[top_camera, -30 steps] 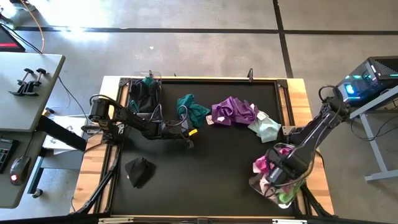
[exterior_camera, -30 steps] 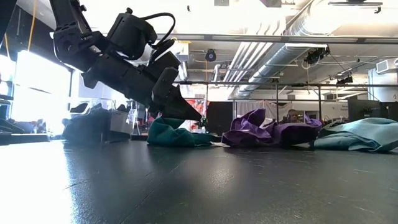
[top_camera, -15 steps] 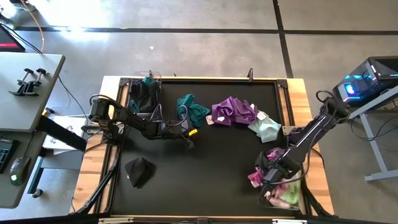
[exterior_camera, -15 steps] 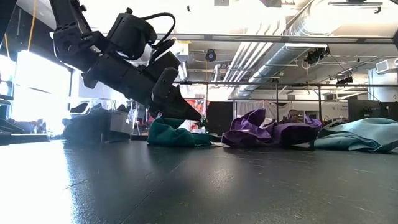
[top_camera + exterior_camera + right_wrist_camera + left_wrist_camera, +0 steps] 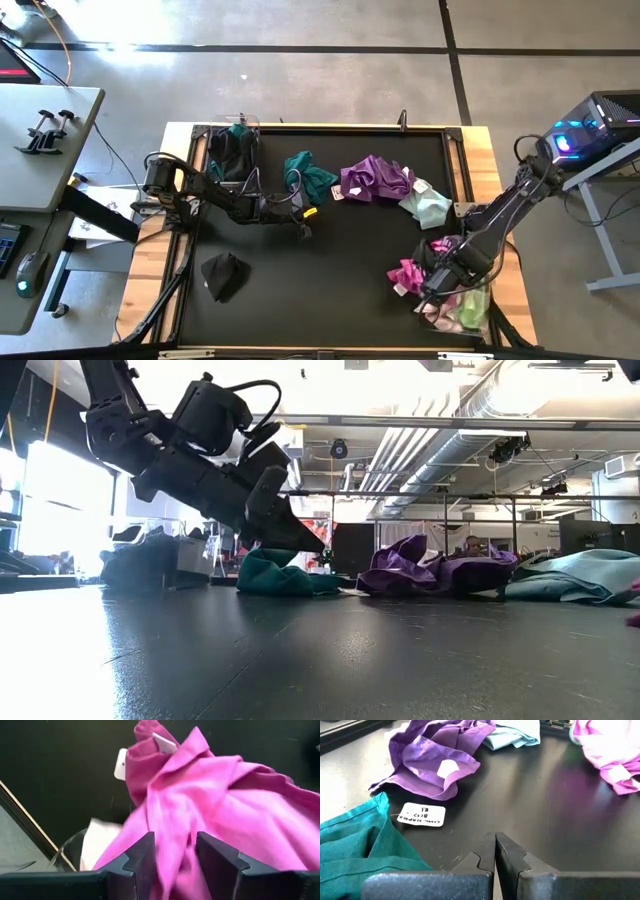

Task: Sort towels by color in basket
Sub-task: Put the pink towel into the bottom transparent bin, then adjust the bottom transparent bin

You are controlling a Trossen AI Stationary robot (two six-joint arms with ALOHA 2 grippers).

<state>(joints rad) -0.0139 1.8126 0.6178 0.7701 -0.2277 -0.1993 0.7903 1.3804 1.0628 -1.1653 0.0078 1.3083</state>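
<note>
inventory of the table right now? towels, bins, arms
Black cloth towel: 1, black, mat's near-left area, alone.
Teal cloth towel: 1, teal, far side, left of centre.
Purple cloth towel: 1 heap, purple, far side, centre.
Mint cloth towel: 1, pale mint, right of the purple heap.
Clear left bin: 1, far-left corner, holding dark cloths.
Clear right bin: 1, near-right edge, holding pink, white and lime cloths.
Magenta cloth towel: 1, magenta, held beside the right bin.
Left gripper: shut, empty, by the teal towel.
Right gripper: shut on the magenta towel.
</note>
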